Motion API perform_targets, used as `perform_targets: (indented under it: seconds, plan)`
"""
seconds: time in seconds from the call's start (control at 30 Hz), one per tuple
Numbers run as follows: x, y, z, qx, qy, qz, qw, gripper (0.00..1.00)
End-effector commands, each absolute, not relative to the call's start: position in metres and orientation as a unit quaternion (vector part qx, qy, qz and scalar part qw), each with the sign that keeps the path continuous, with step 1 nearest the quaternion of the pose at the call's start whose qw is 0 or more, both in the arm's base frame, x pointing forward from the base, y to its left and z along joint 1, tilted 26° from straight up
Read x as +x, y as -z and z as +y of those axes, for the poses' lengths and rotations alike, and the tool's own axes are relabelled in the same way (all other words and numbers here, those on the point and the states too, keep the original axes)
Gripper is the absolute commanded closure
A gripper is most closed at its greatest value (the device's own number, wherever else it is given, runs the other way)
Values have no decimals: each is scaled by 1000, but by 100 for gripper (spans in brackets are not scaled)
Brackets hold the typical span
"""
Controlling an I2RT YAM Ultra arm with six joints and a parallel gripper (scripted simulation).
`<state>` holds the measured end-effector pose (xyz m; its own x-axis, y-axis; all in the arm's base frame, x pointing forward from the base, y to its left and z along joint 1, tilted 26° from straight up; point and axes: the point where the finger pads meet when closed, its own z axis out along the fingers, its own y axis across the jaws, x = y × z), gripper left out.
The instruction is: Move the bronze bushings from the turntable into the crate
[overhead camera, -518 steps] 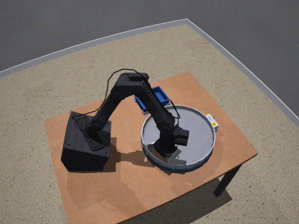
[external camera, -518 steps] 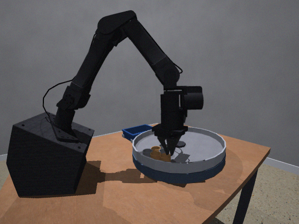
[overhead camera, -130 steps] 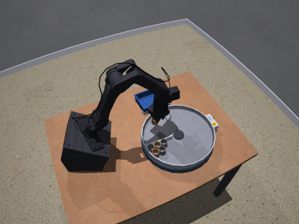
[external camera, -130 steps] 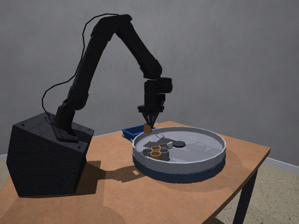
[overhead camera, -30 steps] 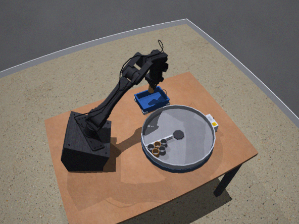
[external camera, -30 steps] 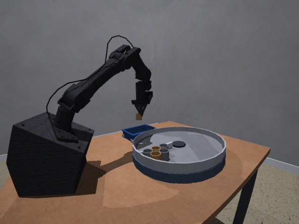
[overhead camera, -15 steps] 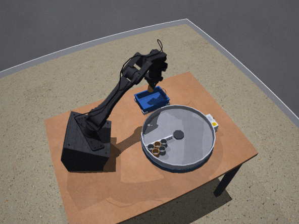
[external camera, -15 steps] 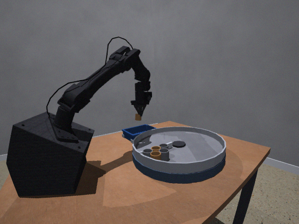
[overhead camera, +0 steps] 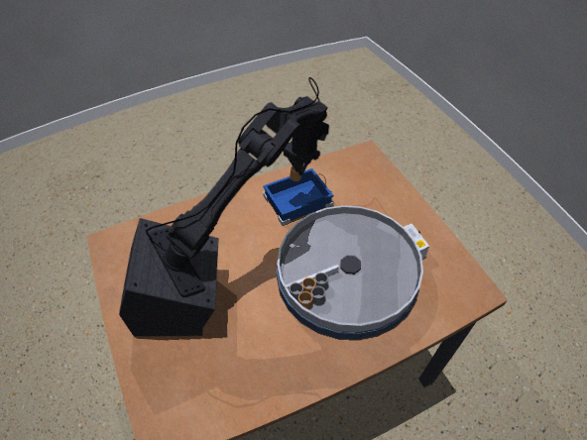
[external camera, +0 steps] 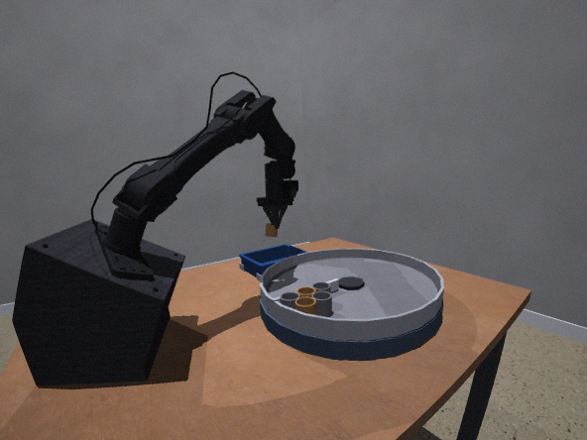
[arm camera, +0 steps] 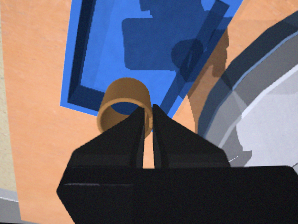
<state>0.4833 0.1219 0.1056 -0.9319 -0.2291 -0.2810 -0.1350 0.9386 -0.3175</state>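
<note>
Beneath the round turntable, a smooth orange-brown table stands on speckled floor; above its neighbouring crate, the gripper pinches a bronze ring.

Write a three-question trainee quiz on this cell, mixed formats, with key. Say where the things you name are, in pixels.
1. How many bronze bushings [overhead camera: 305, 303] [external camera: 305, 308] stand on the turntable [overhead camera: 377, 277] [external camera: 392, 328] [arm camera: 270, 115]?
2. True or false: the crate [overhead camera: 285, 203] [external camera: 255, 268] [arm camera: 105, 50] sits beside the turntable, not on it.
3. What is the gripper [overhead camera: 301, 171] [external camera: 276, 226] [arm camera: 148, 111] holding?
A. a steel bushing
B. nothing
C. a bronze bushing [overhead camera: 294, 174] [external camera: 271, 231] [arm camera: 126, 90]

Key: 1. two; 2. true; 3. C
</note>
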Motion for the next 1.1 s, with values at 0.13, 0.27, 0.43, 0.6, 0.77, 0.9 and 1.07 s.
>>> perform_targets:
  seconds: [0.13,0.27,0.43,0.6,0.77,0.9,1.07]
  plan:
    - [489,-137,135,-92,138,966,198,100]
    - [489,-137,135,-92,138,966,198,100]
    - [489,-137,134,-93,138,966,196,100]
    - [490,-137,134,-97,138,966,196,100]
    - [492,-135,134,-98,137,966,195,100]
    - [492,-135,134,-98,137,966,195,100]
    - [492,-135,134,-98,137,966,195,100]
